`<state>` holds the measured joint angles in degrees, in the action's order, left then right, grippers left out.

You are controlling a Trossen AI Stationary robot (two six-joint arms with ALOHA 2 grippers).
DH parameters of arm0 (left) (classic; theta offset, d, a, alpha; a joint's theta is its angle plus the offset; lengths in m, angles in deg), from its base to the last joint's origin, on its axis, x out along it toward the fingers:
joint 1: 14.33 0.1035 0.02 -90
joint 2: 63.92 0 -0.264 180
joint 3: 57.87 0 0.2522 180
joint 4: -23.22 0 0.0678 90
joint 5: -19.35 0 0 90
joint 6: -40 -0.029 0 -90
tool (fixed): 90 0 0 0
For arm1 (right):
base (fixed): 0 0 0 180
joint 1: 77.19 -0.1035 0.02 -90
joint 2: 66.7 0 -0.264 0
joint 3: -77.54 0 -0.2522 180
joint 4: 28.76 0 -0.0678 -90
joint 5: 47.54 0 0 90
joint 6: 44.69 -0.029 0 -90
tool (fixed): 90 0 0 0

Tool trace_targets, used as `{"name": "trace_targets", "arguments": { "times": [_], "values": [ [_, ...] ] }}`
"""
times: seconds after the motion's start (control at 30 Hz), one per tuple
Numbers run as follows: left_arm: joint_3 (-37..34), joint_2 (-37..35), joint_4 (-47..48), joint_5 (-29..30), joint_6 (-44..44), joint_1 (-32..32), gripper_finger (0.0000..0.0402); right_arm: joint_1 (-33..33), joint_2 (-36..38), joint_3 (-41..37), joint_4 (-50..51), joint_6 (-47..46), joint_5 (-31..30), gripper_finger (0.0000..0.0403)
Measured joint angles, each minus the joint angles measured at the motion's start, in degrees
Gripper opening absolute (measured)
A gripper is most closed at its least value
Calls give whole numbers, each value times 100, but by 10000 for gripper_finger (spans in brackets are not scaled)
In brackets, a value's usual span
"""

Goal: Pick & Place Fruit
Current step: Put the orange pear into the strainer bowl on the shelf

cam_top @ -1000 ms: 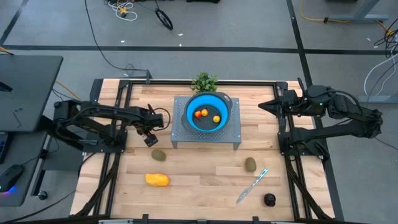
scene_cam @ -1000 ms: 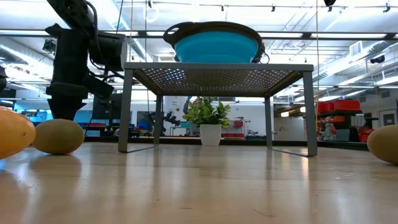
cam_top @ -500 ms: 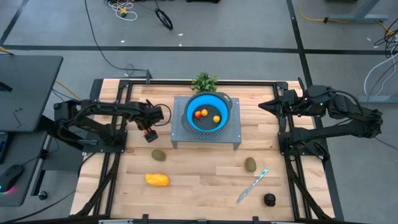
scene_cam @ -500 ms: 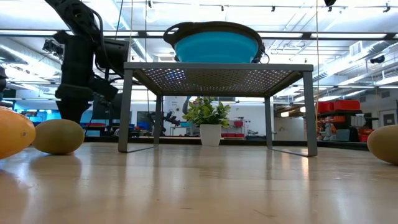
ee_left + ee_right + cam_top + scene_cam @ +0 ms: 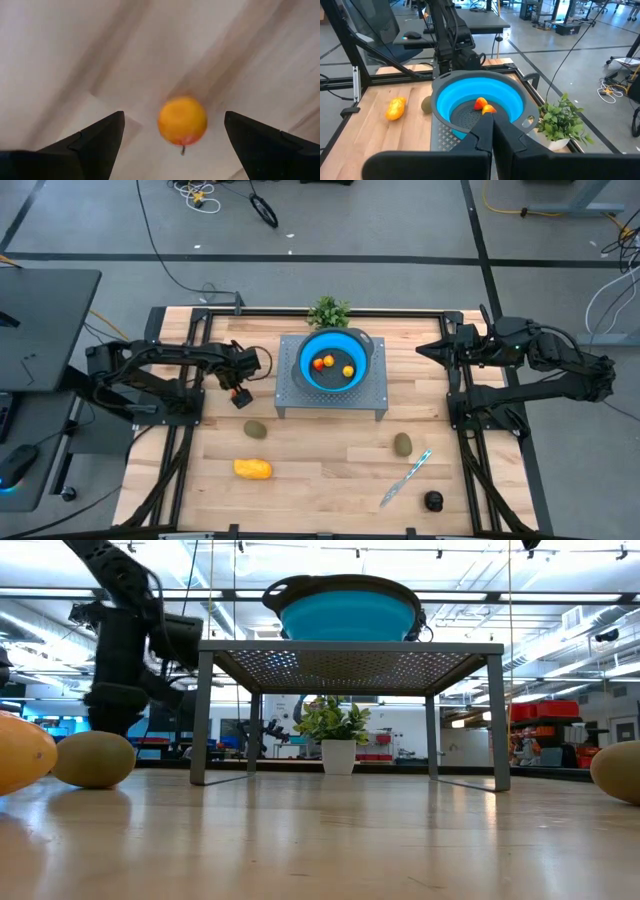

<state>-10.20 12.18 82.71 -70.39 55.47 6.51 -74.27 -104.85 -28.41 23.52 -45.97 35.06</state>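
The left hand (image 5: 238,392) hangs over the bench (image 5: 320,470) just left of the grey perforated stand (image 5: 332,395), its fingers spread wide apart with nothing between them. Directly under it a small orange fruit (image 5: 182,120) sits on the wood, centred in the gap between the two fingers (image 5: 95,137) as seen from the wrist. From bench level this arm shows as a dark column at the left, behind the nearer fruit.

On top of the stand sits a blue colander (image 5: 333,360) holding three small orange pieces (image 5: 322,362). A green sprig (image 5: 328,311) stands at the far edge behind it.

Near the middle-left of the bench lies an olive-brown oval (image 5: 256,428), and nearer still the yellow-orange oblong (image 5: 253,469). To the right lies a second olive oval (image 5: 402,444), with the blue-handled knife (image 5: 405,477) just beside it and the near-black round fruit (image 5: 433,501) at the near right corner.

The right hand (image 5: 425,348) waits at the far right of the bench, pointing toward the colander, its fingers pressed together and holding nothing.
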Motion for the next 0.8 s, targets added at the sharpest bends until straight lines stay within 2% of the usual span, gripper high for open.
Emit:
{"name": "trace_targets", "arguments": {
  "times": [0.1, 0.27, 0.8],
  "values": [
    [-115, 2, -84, -113, 136, -17, 351, 0, 0, 0, 0, 0, 0, 7],
    [-7, -7, -125, 167, 125, -13, 350, 0, 0, 0, 0, 0, -1, 7],
    [-33, -4, -90, 56, 18, -15, 314, 0, -2, 0, -19, 0, -2, 7]
  ]
}}
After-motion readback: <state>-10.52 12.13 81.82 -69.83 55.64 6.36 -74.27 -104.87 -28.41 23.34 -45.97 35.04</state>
